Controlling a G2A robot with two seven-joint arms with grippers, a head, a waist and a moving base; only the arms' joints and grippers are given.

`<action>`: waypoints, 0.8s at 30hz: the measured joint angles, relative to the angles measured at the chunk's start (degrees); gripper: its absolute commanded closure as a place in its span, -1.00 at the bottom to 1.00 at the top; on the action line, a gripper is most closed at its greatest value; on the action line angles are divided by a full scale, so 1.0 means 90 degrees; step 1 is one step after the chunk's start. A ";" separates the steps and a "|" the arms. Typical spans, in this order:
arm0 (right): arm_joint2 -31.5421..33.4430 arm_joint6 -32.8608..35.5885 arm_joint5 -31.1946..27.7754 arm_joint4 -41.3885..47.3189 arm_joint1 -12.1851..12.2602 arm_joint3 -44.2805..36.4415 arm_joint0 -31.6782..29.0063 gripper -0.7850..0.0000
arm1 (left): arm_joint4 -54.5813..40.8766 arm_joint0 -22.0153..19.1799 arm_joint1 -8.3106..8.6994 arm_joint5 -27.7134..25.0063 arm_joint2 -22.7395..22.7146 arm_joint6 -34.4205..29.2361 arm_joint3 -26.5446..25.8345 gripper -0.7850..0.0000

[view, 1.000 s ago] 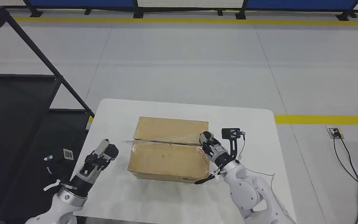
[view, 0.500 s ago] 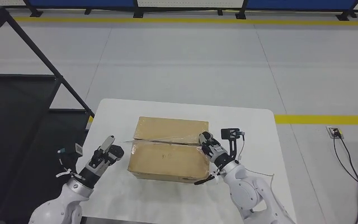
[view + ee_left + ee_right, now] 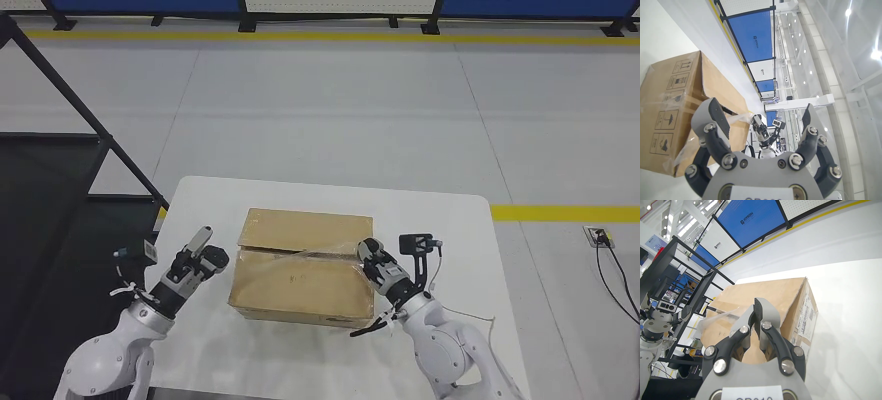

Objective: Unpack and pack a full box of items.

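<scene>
1 brown cardboard box (image 3: 303, 268) sits in the middle of the white table (image 3: 450, 230) in the top view. Its long axis runs side to side, with crinkly clear tape (image 3: 300, 250) along the top seam.

Left wrist view: the left gripper (image 3: 761, 106) is spread wide just beside the box's printed end.

Right wrist view: the right gripper (image 3: 756, 309) is clamped tight over the seam with the tape touching it. Can't tell if the tape is actually pinched.

Brown cardboard box (image 3: 303, 268), clear tape; white table (image 3: 200, 200); black-padded grey claws.
</scene>
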 measured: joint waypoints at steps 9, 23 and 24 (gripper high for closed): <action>-0.0101 -0.0043 0.0196 0.0021 -0.0053 -0.0024 0.0083 1.00 | -0.0834 0.0509 0.0068 0.0308 -0.0686 -0.0406 -0.0159 -1.00; -0.0078 -0.0021 0.0086 0.0195 -0.0096 -0.0004 0.0131 1.00 | 0.0123 0.1379 0.0224 0.0509 -0.0936 -0.1277 -0.0329 -1.00; -0.0085 -0.0011 0.0084 0.0195 -0.0100 -0.0004 0.0137 1.00 | 0.0139 0.1368 0.0223 0.0478 -0.0874 -0.1227 -0.0341 -1.00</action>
